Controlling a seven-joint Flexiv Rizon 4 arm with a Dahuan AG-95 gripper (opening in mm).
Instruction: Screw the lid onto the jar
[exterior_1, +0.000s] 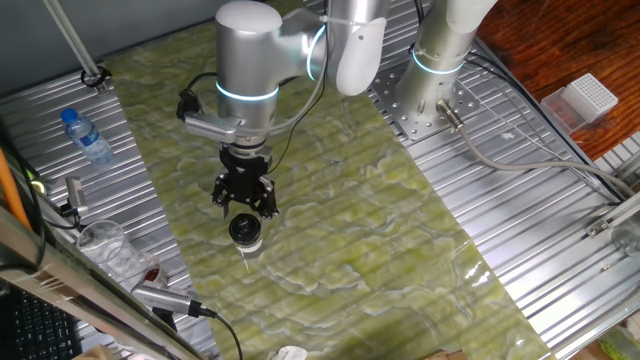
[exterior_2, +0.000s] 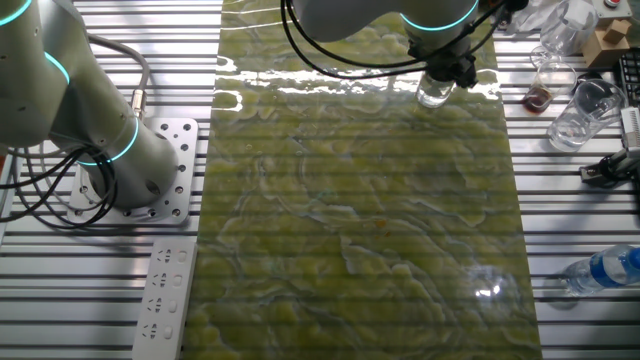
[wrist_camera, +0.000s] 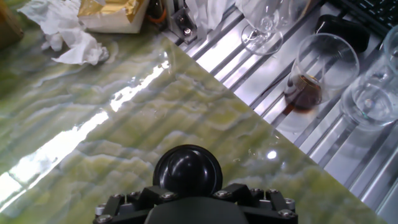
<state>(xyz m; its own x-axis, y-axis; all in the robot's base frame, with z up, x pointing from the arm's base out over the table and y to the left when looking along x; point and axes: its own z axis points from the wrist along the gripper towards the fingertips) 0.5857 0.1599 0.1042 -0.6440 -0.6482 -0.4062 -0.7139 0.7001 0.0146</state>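
The lid is a glossy black round cap sitting on the small clear glass jar, which stands on the green mat. My gripper hangs straight over it, its fingertips just above the lid and spread a little wider than it. In the hand view the lid shows as a whole black disc just beyond the gripper body, with no finger across it. In the other fixed view the jar stands toward the mat's right side under my gripper. The jar's threads are hidden.
A clear plastic bottle with a blue cap stands on the ribbed metal at the left. Several clear cups and glasses stand close beside the mat's edge, one with a brown residue. Crumpled tissue lies on the mat.
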